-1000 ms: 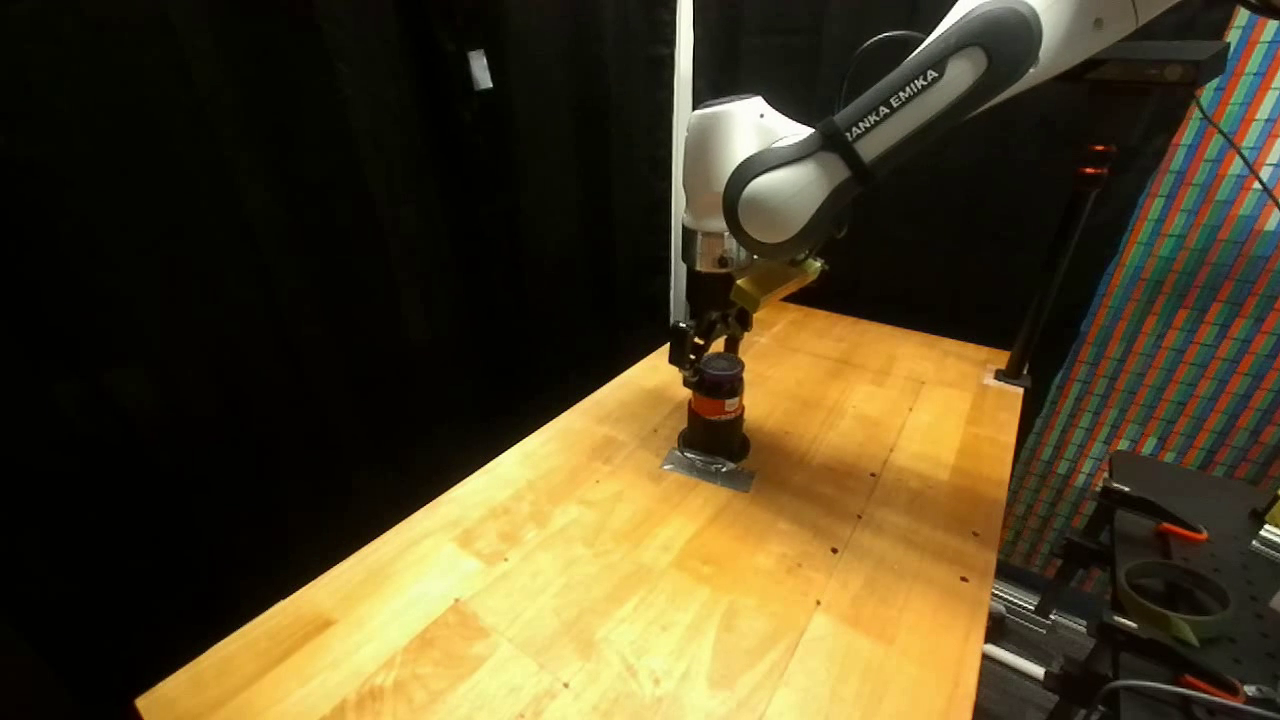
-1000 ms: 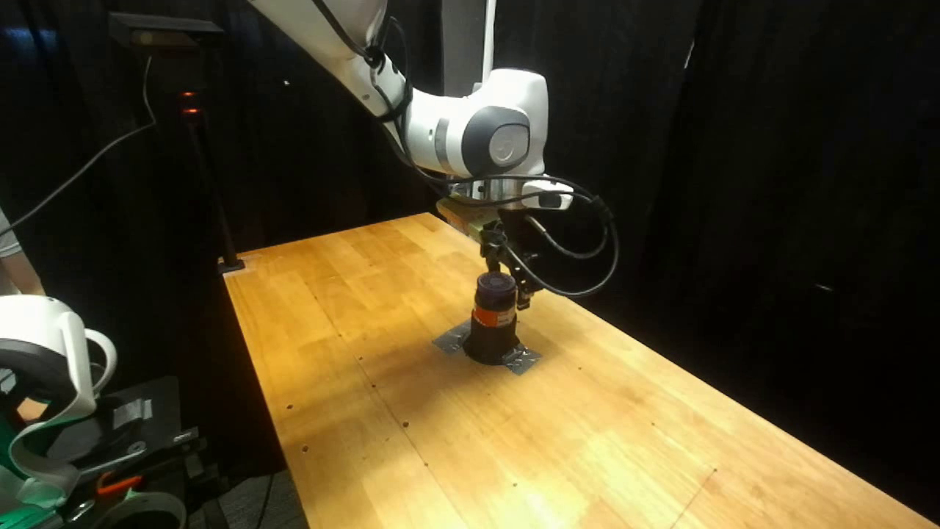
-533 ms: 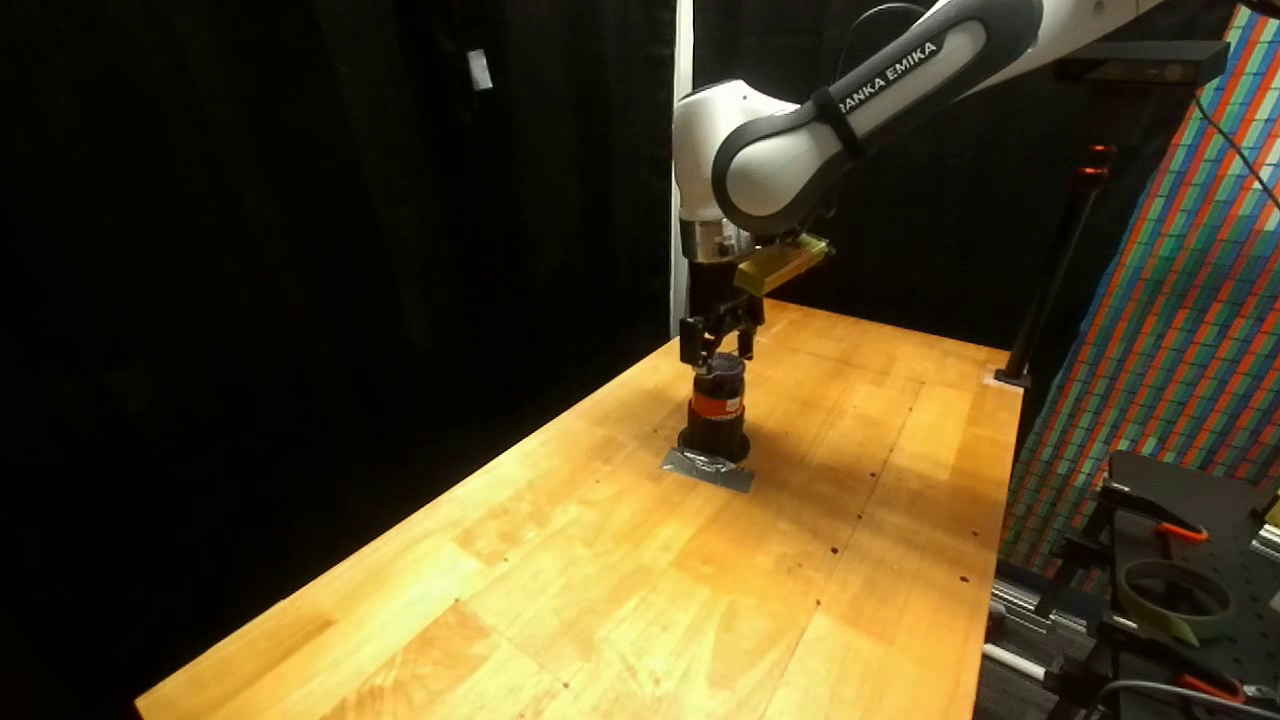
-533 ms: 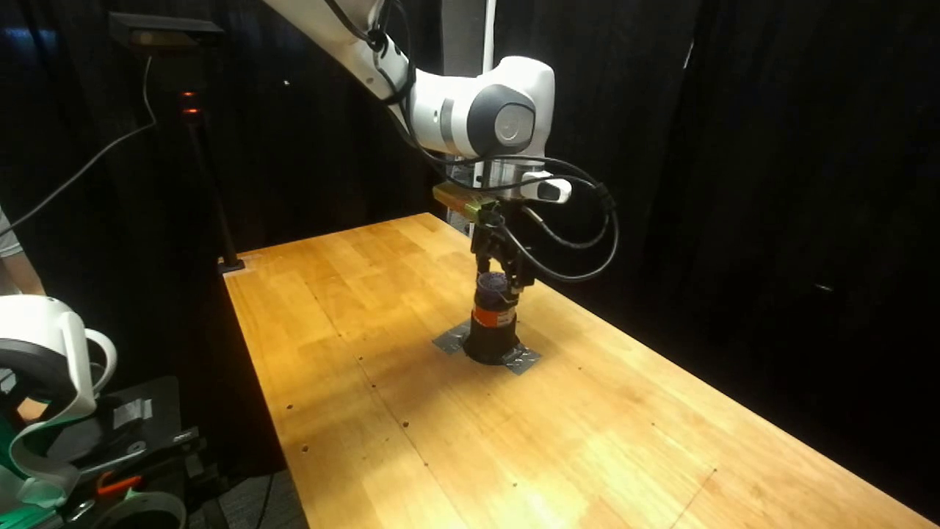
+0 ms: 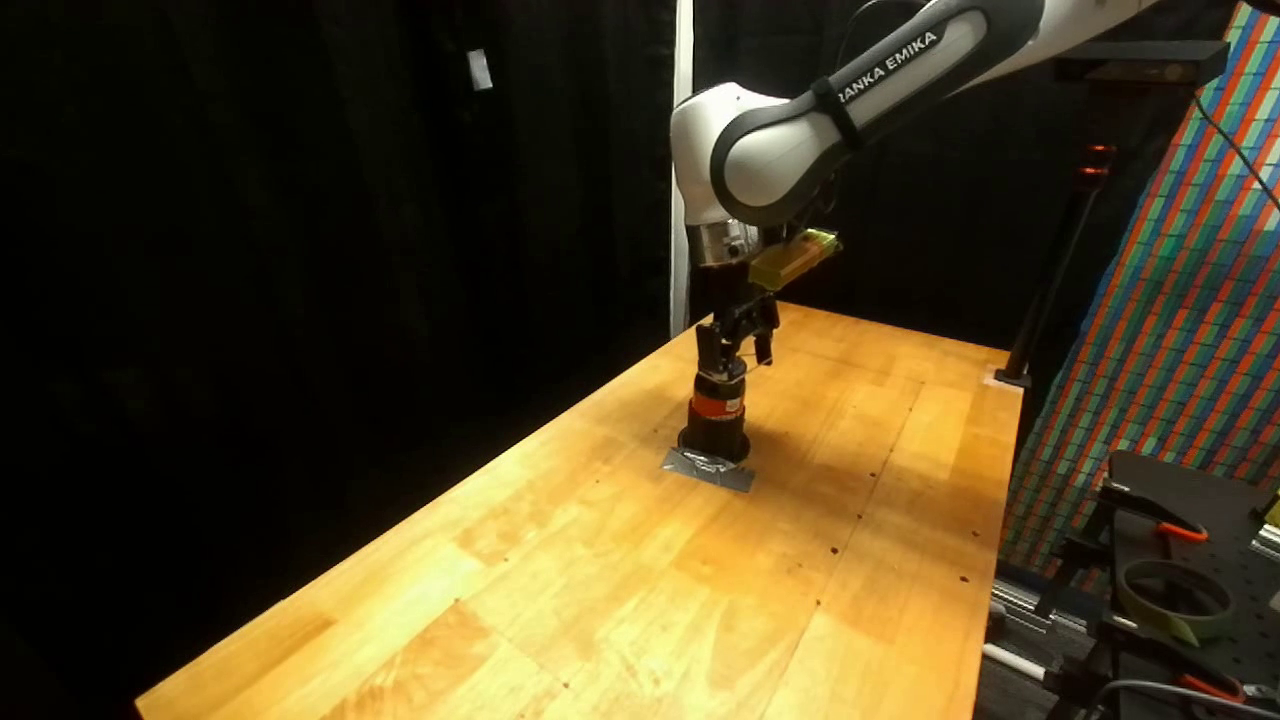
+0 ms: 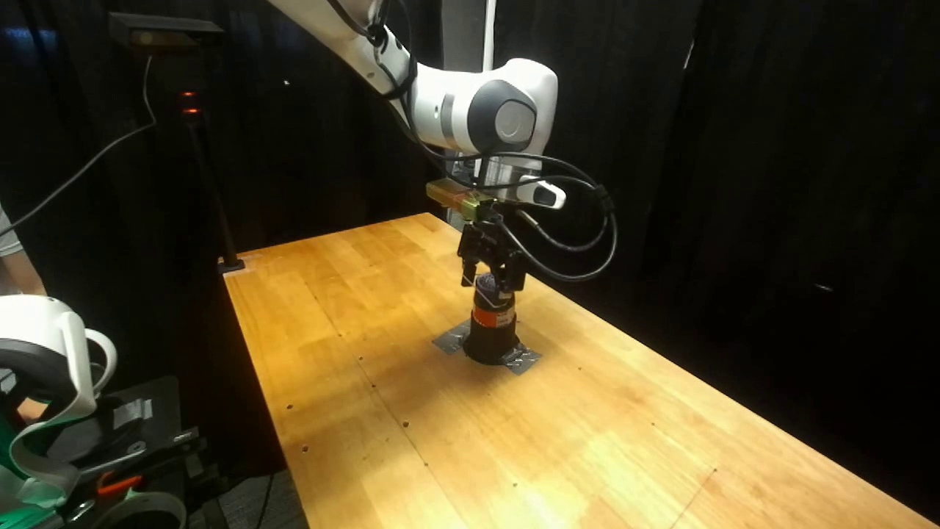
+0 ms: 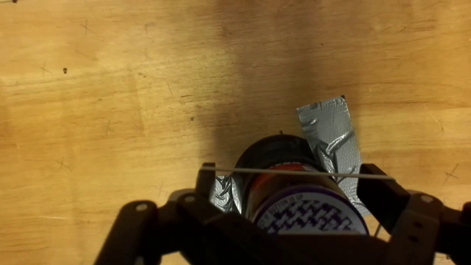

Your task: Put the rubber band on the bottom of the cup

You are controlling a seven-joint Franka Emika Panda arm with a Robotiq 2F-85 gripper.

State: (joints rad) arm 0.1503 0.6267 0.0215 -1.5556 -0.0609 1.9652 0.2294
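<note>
The tool (image 6: 490, 283) stands spread, band (image 7: 297, 172) taut across its jaws, likely to clear the cup (image 6: 493, 320) beneath, which tape (image 7: 332, 132) presumably anchors.

The jaws stand parted at the top of the upright cup (image 6: 490, 317), one to each side; contact cannot be told. The rubber band (image 6: 483, 299) shows thin and pale near their tips. Below them, grey tape (image 6: 523, 360) flanks the cup's base on the tabletop (image 6: 587, 441).

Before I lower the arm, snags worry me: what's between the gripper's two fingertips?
The wrist view shows the rubber band stretched from one to the other, crossing in front of the cup.
</note>
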